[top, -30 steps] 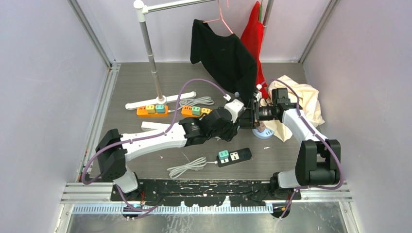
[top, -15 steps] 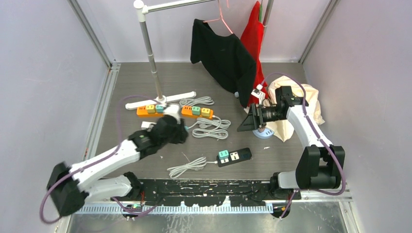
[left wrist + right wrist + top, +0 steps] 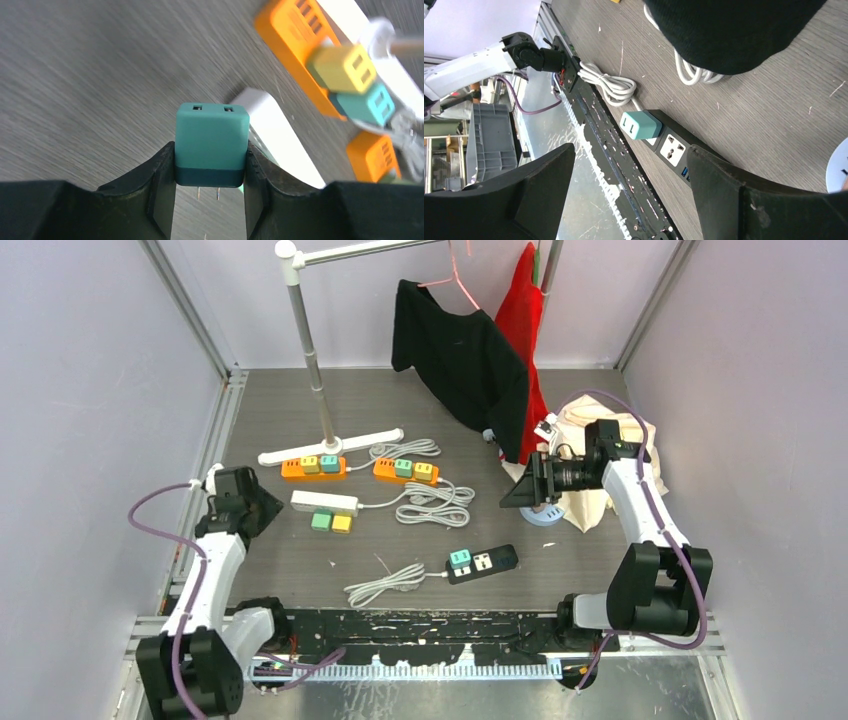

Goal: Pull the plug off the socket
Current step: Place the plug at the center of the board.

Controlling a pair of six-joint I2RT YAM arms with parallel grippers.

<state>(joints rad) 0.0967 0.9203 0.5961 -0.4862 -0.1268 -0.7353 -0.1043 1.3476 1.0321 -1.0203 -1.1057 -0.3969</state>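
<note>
Left wrist: left gripper (image 3: pixel 210 169) partly closed, both fingers pressed on sides of teal plug (image 3: pixel 212 137); plug's long axis runs along the fingers, two bare prongs away from the camera, slotted face toward it. Right wrist: right gripper (image 3: pixel 630 150) spread wide, holding nothing; black power strip (image 3: pixel 672 150) in view.

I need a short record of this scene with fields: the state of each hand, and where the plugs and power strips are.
left hand: shut on the teal plug, prongs bare, clear of any socket
right hand: open, empty
black strip: on the table, second plug seated in it
orange strip: two plugs seated
</note>
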